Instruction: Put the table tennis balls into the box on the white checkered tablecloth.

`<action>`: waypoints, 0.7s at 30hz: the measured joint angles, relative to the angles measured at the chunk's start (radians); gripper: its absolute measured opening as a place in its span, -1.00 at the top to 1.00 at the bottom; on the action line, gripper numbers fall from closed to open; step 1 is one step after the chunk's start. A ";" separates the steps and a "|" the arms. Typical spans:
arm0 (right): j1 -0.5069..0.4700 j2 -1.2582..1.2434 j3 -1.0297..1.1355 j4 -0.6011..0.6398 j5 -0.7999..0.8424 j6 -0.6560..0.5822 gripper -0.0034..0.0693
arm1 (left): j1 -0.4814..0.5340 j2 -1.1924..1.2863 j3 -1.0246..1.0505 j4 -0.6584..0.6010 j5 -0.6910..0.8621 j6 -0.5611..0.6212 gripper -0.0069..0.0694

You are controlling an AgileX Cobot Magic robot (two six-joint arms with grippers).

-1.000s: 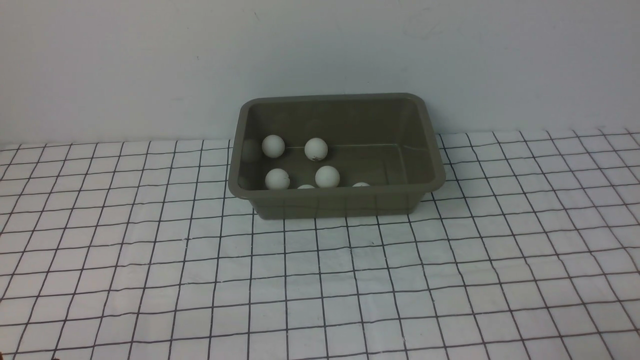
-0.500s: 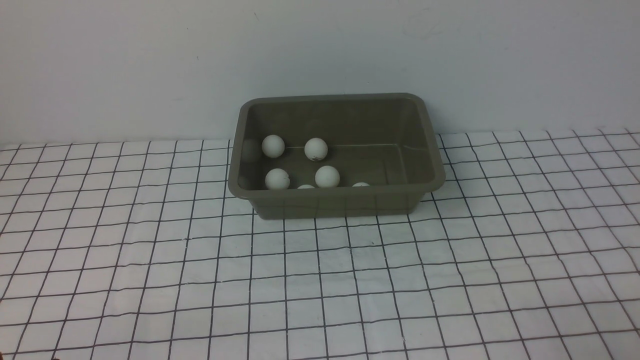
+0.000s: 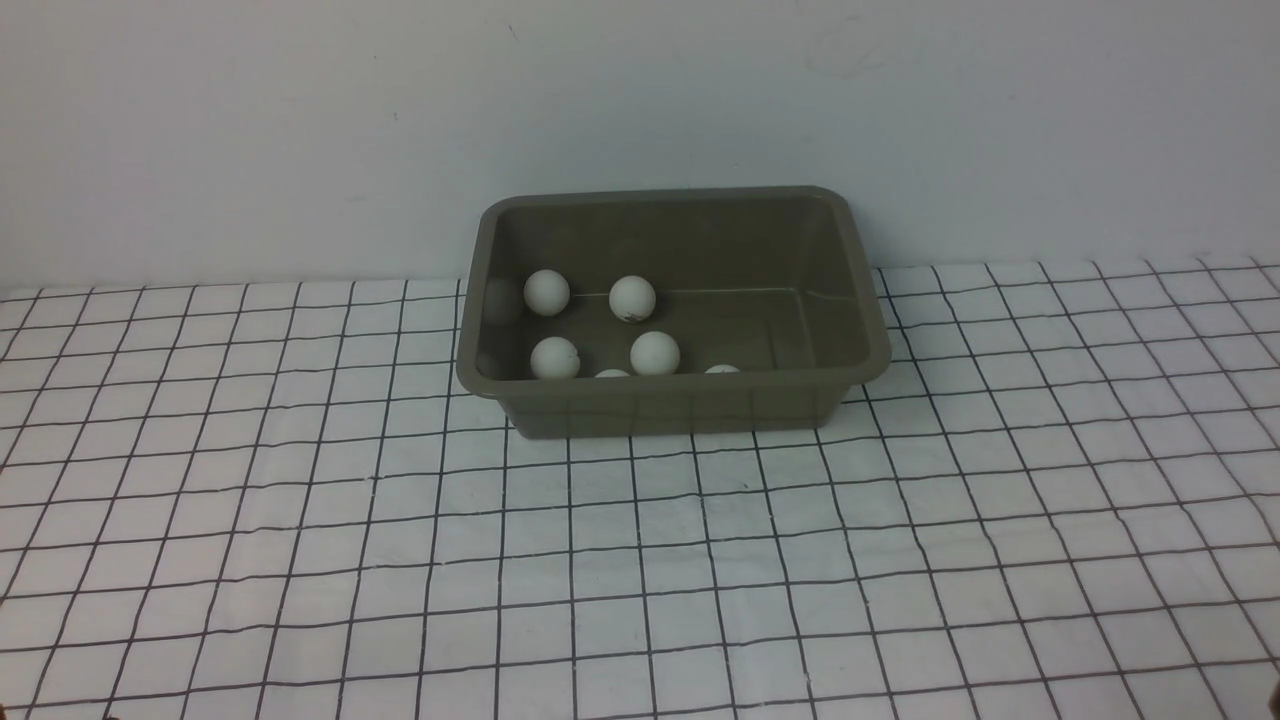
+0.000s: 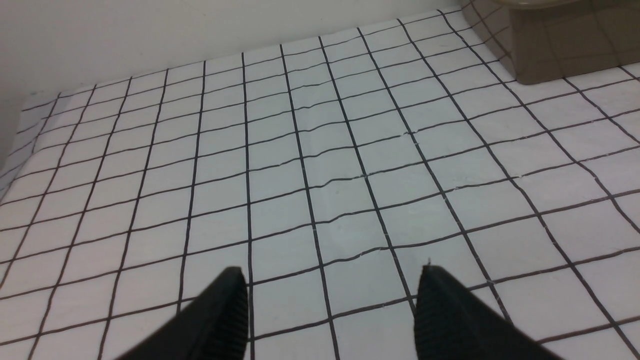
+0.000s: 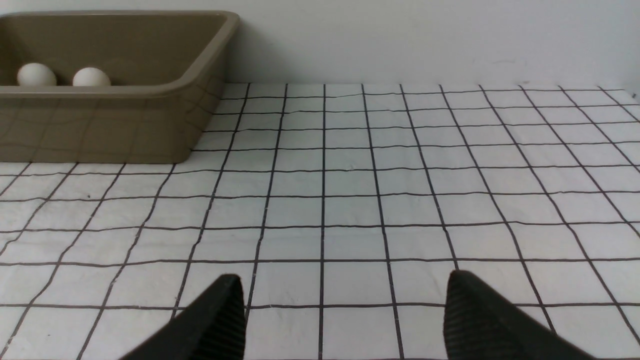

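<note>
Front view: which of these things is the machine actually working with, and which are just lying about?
Part of the job:
- table tennis balls, six showing, all inside the box
- box, olive-grey
- white checkered tablecloth under the box
- left pincer and right pincer, both open and holding nothing

Just lying about:
- nothing that I can see; only the plain wall behind
</note>
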 joint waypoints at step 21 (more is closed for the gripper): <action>0.017 0.000 0.000 0.000 0.000 -0.028 -0.42 | 0.000 0.000 0.000 0.000 0.000 0.000 -0.24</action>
